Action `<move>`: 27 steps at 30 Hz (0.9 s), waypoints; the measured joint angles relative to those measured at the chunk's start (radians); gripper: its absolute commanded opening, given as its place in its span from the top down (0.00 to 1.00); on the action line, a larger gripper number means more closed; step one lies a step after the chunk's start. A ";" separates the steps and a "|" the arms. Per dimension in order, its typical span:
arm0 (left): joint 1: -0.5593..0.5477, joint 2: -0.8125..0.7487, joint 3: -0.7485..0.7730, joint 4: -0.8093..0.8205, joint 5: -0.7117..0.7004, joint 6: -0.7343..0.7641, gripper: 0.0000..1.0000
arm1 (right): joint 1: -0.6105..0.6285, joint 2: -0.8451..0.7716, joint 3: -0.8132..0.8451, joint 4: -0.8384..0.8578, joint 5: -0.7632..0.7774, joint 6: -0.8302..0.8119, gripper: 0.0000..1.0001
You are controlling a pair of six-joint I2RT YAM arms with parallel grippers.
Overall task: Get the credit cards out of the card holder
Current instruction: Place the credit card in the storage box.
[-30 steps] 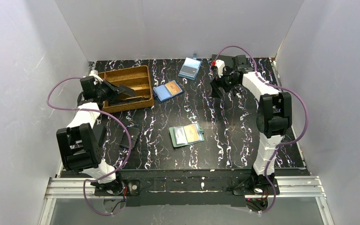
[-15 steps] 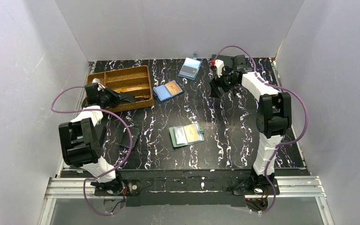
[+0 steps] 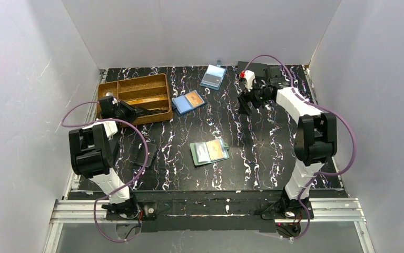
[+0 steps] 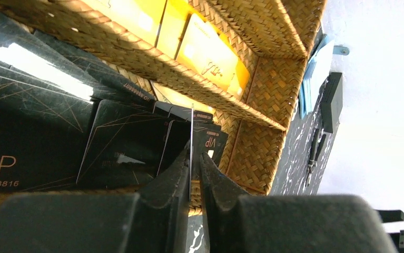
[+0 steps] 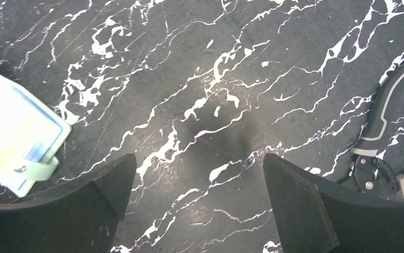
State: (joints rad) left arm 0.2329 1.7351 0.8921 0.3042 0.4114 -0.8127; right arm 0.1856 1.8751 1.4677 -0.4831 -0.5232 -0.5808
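Left gripper [image 4: 194, 161] with card [image 4: 191, 126], lower over tray [image 3: 141, 87]

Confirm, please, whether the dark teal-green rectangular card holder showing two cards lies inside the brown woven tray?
Not quite: the dark teal-green rectangular card holder, showing two cards, lies on the black marbled table, apart from the brown woven tray, as the top external view shows.

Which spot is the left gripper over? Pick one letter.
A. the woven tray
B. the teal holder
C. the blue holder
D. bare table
A: the left gripper hangs over the tray, whose woven walls fill the left wrist view, with a thin card on edge between its jaws.
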 measured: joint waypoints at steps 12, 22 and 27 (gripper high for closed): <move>0.000 -0.117 -0.015 -0.089 -0.079 0.030 0.44 | 0.006 -0.202 -0.205 0.060 -0.001 0.000 0.00; 0.000 -0.446 -0.032 -0.386 -0.211 0.172 0.02 | 0.006 -0.323 -0.331 0.013 -0.053 -0.046 0.00; 0.009 -0.644 -0.062 -0.459 -0.222 0.140 0.02 | 0.006 -0.325 -0.256 -0.154 -0.124 -0.095 0.00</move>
State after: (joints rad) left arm 0.2420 1.0916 0.8299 -0.1543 0.1894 -0.6724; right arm 0.1921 1.5501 1.2121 -0.6373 -0.6472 -0.6758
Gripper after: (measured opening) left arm 0.982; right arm 1.000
